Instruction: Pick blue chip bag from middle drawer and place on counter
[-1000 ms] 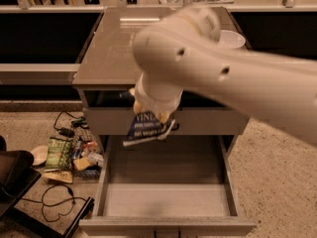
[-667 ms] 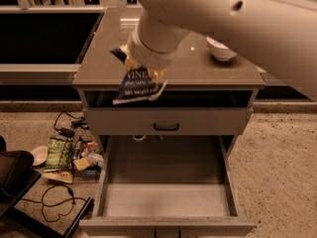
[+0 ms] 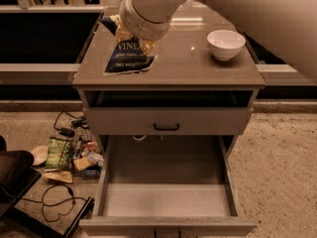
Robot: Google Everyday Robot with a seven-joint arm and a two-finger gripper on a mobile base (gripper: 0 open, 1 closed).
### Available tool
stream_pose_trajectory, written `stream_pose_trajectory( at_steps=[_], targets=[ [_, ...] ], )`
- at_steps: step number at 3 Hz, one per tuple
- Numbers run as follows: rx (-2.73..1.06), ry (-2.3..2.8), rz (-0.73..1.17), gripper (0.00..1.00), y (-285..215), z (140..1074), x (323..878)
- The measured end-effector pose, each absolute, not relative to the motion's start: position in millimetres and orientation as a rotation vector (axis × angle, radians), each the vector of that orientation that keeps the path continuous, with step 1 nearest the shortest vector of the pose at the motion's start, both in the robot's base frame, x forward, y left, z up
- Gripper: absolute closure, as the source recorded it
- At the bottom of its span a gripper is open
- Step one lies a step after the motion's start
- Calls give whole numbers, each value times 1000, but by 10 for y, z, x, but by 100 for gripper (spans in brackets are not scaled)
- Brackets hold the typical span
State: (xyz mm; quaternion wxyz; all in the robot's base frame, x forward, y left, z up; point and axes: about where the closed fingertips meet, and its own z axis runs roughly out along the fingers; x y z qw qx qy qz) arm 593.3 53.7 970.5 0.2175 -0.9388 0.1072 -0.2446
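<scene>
The gripper (image 3: 132, 39) is over the far left part of the counter (image 3: 198, 63), pointing down at the top edge of the blue chip bag (image 3: 130, 61). The thick white wrist of the arm (image 3: 148, 9) covers most of it. I cannot tell how far open it is, but it has hold of the bag.

The blue chip bag is over the left side of the counter, with its lower edge near the counter's front edge. Its white lettering faces up, and its upper end is hidden under the wrist. The bag is held up above the glossy top. A white bowl (image 3: 226, 43) stands upright on the right side of the counter, well apart from the bag.

Below the counter there is a dark open slot. Under that is a shallow drawer front (image 3: 114, 120) with a black handle (image 3: 166, 127). The middle drawer (image 3: 166, 200) is pulled far out toward the near side, and its pale floor shows between the grey side walls.

On the speckled floor (image 3: 282, 157) to the left of the cabinet lies a green snack bag (image 3: 59, 152) among other small packets. Black cables (image 3: 54, 202) lie near them.
</scene>
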Motion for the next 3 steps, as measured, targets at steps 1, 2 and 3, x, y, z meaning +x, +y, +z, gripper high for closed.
stream_pose_trajectory(
  at_steps=[1,2,3],
  targets=[
    [-2548,261,-692,100,543,9654,6606],
    [-2532,246,-685,100,565,9389,7360],
    [-2571,248,-666,100,639,9145,7865]
  ],
)
